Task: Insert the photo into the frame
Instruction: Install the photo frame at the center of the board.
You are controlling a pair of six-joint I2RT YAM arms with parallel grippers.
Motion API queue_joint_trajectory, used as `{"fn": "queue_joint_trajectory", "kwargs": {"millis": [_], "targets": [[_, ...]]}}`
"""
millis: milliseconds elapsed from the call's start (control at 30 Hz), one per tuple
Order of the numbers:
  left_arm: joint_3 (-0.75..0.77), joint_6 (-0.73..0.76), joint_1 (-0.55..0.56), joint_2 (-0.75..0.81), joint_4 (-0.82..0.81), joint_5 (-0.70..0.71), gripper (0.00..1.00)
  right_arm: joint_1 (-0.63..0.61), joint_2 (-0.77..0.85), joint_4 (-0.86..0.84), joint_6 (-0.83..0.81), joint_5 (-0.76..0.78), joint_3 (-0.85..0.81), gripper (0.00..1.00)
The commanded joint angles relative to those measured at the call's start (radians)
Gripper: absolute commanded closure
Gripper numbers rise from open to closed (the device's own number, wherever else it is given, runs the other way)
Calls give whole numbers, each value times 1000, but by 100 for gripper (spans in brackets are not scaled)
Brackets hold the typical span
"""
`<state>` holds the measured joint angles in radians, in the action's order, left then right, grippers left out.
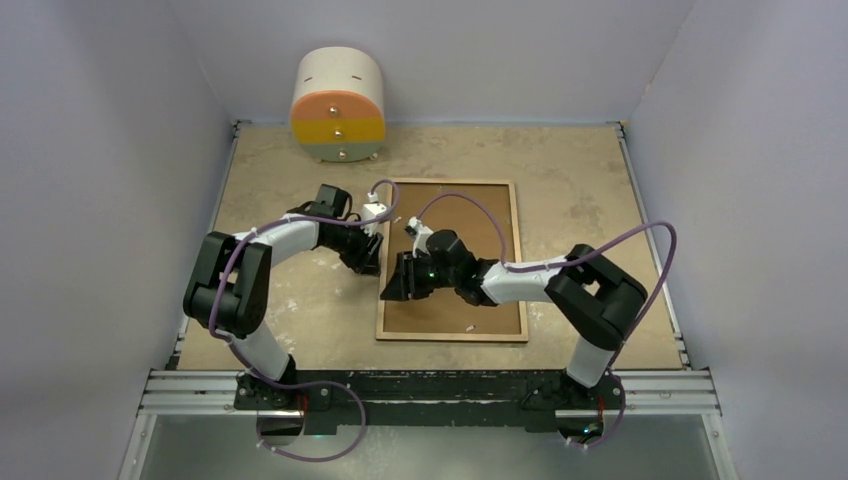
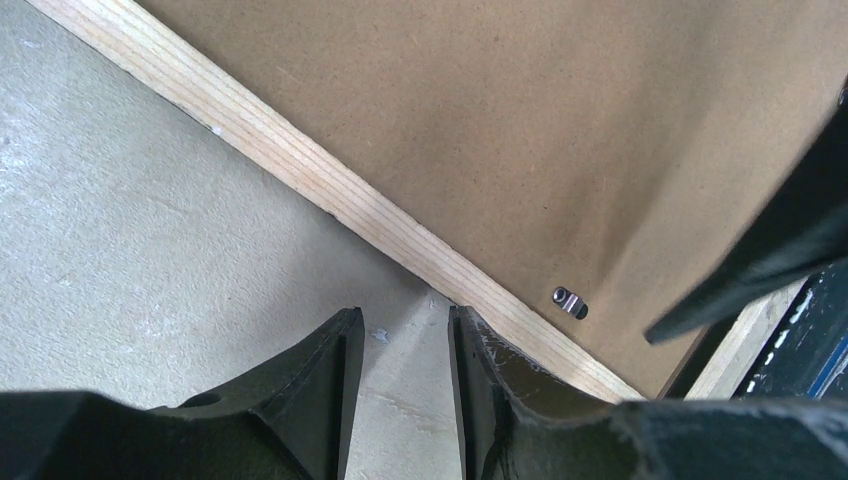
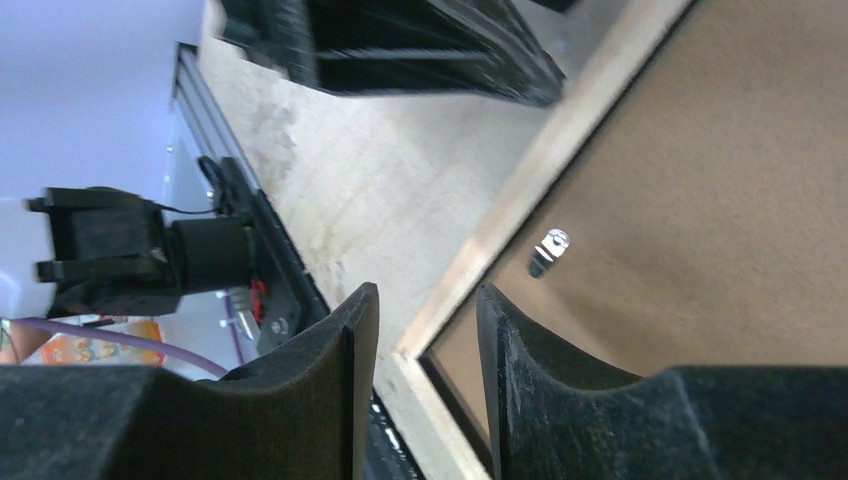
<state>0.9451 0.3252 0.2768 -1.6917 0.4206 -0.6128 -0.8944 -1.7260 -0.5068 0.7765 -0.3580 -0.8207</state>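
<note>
The frame [image 1: 521,262] lies face down mid-table, its light wood back up, with a brown backing board [image 1: 470,240] filling it. No photo shows in any view. My left gripper [image 1: 371,263] is at the frame's left rail [image 2: 330,190], open, with bare table between its fingers [image 2: 340,345]; the right finger sits against the rail. My right gripper [image 1: 399,281] hovers over the same left edge, open, and the wood rail [image 3: 520,190] and near corner show between its fingers [image 3: 358,330]. A small metal clip [image 2: 568,301] [image 3: 548,250] sits on the backing by the rail.
A round white, orange and yellow drawer unit [image 1: 338,105] stands at the back left. White walls enclose the table on three sides. The two grippers are close together at the frame's left side. A black rail [image 1: 430,390] runs along the near edge.
</note>
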Motion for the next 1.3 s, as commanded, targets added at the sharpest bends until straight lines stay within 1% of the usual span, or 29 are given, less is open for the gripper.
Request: {"fn": "queue_joint_trajectory", "kwargs": {"millis": [0,267,467,733,933,1133,1267], "targets": [[-3,18,-3,40,-3,-11,61,5,-53,-14,-19,24,27,58],[-7,18,-4,34,-2,-21,66,6,-87,-48,-26,54,46,61],[-10,15,-4,32,-8,-22,67,8,-107,-72,-25,84,57,63],[-11,14,-4,30,-8,-21,68,8,-158,-108,-20,74,23,65],[-14,18,-4,29,-7,-19,69,9,-150,-94,-14,51,20,67],[-18,16,-4,33,-6,-23,70,22,-59,-57,-24,64,69,67],[-16,14,-4,33,-8,-27,71,24,-73,-56,-30,62,73,67]]}}
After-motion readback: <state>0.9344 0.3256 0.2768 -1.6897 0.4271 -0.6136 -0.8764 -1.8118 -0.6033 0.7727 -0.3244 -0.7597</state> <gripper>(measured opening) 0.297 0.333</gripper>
